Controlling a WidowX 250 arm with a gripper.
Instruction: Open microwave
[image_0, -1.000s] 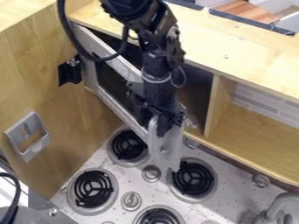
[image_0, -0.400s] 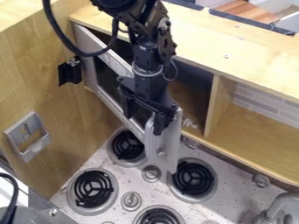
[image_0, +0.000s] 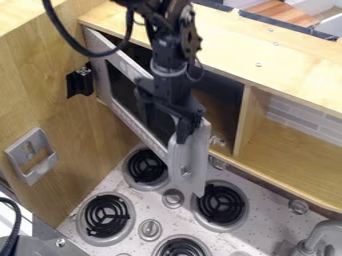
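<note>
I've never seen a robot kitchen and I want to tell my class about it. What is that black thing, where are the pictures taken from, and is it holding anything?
The black thing is a robot arm. Its hand, called a gripper, has two fingers. One camera looks down at a slant on a toy kitchen. The gripper is at the microwave door, near the end away from the wooden side wall, and the door stands partly open. The fingers look spread apart, and I can't see anything clearly held. Below is a speckled stove top with black coil burners.
</note>
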